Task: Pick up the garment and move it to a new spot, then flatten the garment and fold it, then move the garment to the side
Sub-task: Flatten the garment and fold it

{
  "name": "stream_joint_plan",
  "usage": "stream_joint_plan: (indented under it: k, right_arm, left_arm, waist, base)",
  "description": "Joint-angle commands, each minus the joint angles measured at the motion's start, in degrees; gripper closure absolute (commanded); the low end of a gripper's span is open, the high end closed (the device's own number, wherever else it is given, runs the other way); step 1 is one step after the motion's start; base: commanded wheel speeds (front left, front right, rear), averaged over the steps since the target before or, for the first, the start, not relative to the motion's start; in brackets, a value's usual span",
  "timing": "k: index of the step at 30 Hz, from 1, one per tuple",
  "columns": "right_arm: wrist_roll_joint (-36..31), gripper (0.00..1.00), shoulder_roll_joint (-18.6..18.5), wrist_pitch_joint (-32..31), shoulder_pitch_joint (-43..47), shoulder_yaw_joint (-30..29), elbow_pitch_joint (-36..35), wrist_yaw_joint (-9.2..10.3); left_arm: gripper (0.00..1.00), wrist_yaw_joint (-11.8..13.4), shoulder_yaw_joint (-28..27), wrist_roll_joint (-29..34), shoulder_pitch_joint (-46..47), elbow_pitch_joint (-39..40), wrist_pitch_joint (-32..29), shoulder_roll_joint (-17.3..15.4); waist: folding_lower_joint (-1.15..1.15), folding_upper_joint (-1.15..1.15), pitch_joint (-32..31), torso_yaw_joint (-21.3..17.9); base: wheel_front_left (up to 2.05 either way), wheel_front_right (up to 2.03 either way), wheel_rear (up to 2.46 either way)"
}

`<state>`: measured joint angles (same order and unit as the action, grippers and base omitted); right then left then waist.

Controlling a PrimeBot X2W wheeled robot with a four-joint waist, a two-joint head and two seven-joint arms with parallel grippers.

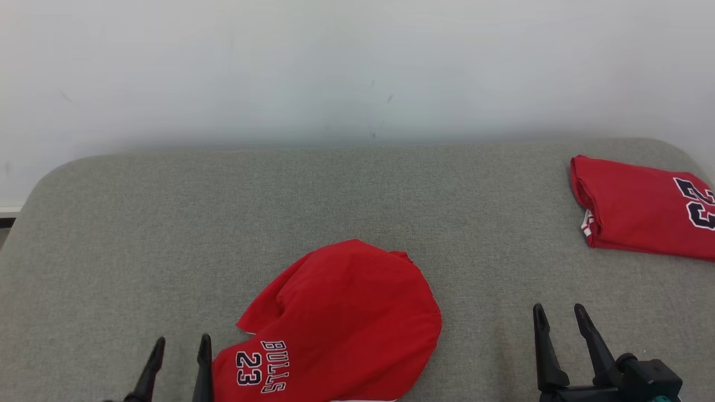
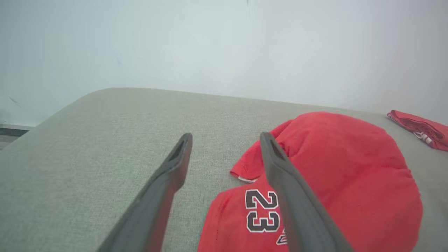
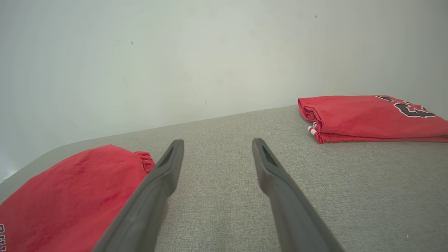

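The left pincer (image 1: 182,341) was seen with its two dark fingers spread apart and empty, just beside the crumpled red jersey lettered "BULLS 23" (image 1: 346,318), which was heaped at the near middle of the grey fabric-covered tabletop (image 1: 167,223). The right pincer (image 1: 558,310) was also held apart and empty, to that jersey's right. A folded red jersey (image 1: 642,212) was laid at the far right edge.
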<state>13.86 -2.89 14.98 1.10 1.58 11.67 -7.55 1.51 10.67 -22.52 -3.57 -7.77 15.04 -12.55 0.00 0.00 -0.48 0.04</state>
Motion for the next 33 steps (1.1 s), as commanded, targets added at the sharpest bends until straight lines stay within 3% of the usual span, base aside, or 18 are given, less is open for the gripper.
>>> stream_joint_plan:
  k: [1, 9, 18, 27, 33]
  right_arm:
    - [-0.4, 0.0, 0.0, 0.3, 0.2, -0.1, -0.1, 0.16]
    - [-0.7, 0.0, 0.0, 0.3, 0.5, -0.6, 0.0, 0.16]
    - [-0.5, 0.0, 0.0, 0.3, 1.3, -0.9, 0.4, 0.16]
    - [0.3, 0.0, -3.0, -1.4, -4.4, 3.1, 2.8, 0.16]
    - [1.6, 0.0, -4.8, -3.6, -10.1, 6.5, 8.8, 0.16]
  left_arm:
    - [0.0, 0.1, -1.0, 1.1, 0.3, 1.5, 0.1, 0.1]
    - [0.0, 0.5, -5.6, 4.0, -1.3, 7.8, 0.2, 1.1]
    - [0.0, -0.3, -7.9, 6.0, -3.5, 7.1, 0.2, 1.7]
    - [0.0, -1.8, -7.9, 6.7, -1.2, 5.9, 0.2, 2.8]
    - [0.0, -2.5, -7.6, 7.2, -0.2, 4.9, 0.2, 3.8]
  waist:
    - [0.0, 0.0, -0.1, 0.0]
    - [0.0, 0.0, -0.8, -1.2]
    - [0.0, 0.0, -0.6, -1.9]
    - [0.0, 0.0, 0.3, 0.9]
    - [0.0, 0.0, 1.0, 4.4]
  base:
    - [0.0, 0.0, 0.0]
    - [0.0, 0.0, 0.0]
    - [0.0, 0.0, 0.0]
    - [0.0, 0.0, 0.0]
    - [0.0, 0.0, 0.0]
